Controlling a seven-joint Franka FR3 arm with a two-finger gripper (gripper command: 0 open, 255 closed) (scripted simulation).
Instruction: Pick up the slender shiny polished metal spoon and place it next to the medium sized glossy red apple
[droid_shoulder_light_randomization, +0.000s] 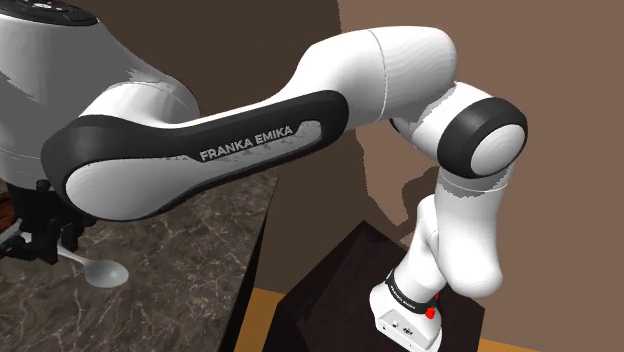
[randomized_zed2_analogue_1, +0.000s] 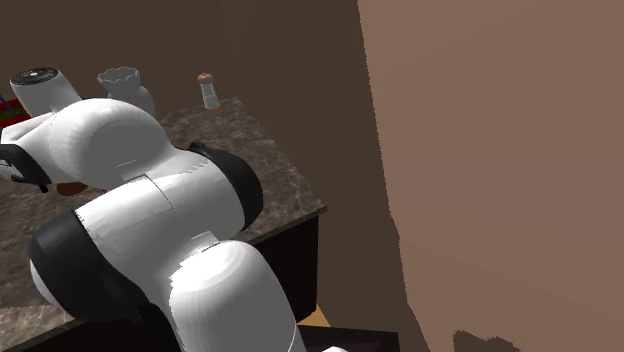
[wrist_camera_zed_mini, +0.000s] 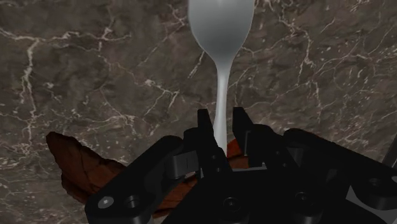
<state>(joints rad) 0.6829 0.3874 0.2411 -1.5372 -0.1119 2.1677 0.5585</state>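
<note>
The spoon (wrist_camera_zed_mini: 220, 38) has its thin handle between the gripper's fingers, which are narrowed around it (a gap still shows beside the handle). Its long axis runs straight out from the gripper, with the bowl farthest away. A dark marbled bench (wrist_camera_zed_mini: 95, 76) is seen under the gripper, a reddish-brown thing (wrist_camera_zed_mini: 76, 162) lies just beneath it, and brown walls (randomized_zed2_analogue_1: 480, 150) rise beyond.

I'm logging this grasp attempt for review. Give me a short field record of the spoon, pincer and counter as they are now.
surface: dark veined counter
tool: black pincer, low over the counter, grip unclear
target: pale grey spoon, bowl away from the pincer, handle running into it
beneath pincer: reddish-brown object
far edge: small shaker
</note>
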